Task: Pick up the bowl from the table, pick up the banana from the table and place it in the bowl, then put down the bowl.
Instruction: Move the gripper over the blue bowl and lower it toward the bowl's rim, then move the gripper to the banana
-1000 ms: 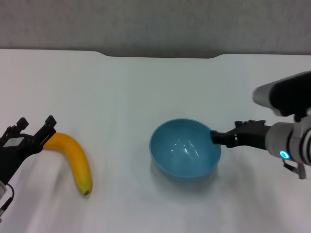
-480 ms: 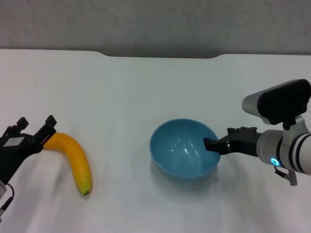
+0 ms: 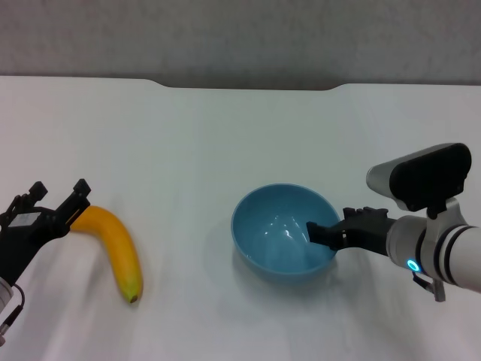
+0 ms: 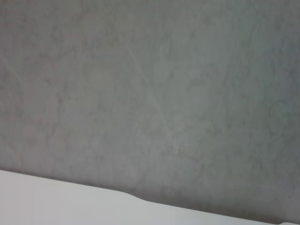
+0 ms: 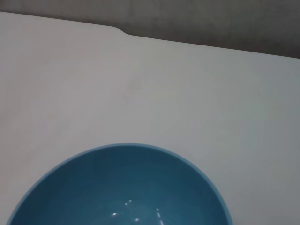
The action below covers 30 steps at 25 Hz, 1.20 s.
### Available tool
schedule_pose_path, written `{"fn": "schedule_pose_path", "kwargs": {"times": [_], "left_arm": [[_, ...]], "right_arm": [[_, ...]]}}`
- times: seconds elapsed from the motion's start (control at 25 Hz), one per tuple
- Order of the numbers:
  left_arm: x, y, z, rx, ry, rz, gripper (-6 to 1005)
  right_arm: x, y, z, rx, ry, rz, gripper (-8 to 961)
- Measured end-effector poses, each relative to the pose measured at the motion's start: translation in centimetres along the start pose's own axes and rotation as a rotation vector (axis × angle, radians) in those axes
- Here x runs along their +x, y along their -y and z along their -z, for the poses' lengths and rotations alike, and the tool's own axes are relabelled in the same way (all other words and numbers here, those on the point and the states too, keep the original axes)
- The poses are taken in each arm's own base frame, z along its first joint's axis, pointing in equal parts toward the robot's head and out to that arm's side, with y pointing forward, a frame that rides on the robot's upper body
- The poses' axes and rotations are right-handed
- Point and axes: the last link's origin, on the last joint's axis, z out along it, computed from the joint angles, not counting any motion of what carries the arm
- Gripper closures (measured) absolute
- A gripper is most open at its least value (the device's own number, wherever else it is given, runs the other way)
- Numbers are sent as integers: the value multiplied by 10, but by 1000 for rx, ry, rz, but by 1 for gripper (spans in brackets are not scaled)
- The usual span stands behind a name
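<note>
The light-blue bowl (image 3: pixel 284 232) stands upright on the white table (image 3: pixel 225 135), right of centre. It also fills the near part of the right wrist view (image 5: pixel 122 187). My right gripper (image 3: pixel 322 233) reaches in from the right at the bowl's right rim, open, with one dark finger (image 3: pixel 317 230) over the rim and inside the bowl. The yellow banana (image 3: pixel 116 248) lies on the table at the left, dark tip toward me. My left gripper (image 3: pixel 56 199) is open at the banana's stem end, with its fingers well above the stem.
The table's far edge has a shallow notch (image 3: pixel 248 85), with a grey wall (image 3: pixel 240 37) behind it. The left wrist view shows only that wall (image 4: pixel 150 93) and a strip of table edge (image 4: pixel 47 197).
My right gripper has moved left, from over the bowl's right rim to a little lower and further into the bowl. The left gripper and the banana have barely moved.
</note>
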Motion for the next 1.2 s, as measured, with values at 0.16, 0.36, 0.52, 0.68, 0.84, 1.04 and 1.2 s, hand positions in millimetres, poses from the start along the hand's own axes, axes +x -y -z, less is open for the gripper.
{"fn": "schedule_pose_path", "kwargs": {"times": [0.16, 0.36, 0.52, 0.68, 0.84, 1.04, 1.2], "left_arm": [[0, 0, 0, 0, 0, 0, 119], [0, 0, 0, 0, 0, 0, 119], [-1, 0, 0, 1, 0, 0, 119], [-1, 0, 1, 1, 1, 1, 118], [-2, 0, 2, 4, 2, 2, 118], [-2, 1, 3, 7, 2, 3, 118], [-2, 1, 3, 8, 2, 3, 118]], "right_arm": [[5, 1, -2, 3, -10, -3, 190], [8, 3, -3, 11, -18, -5, 195], [9, 4, -3, 14, -19, -5, 200], [10, 5, -4, 16, -24, -2, 246], [10, 6, -4, 20, -10, -1, 417], [12, 9, -2, 33, 22, -13, 559], [13, 9, -2, 33, 24, -13, 658]]}}
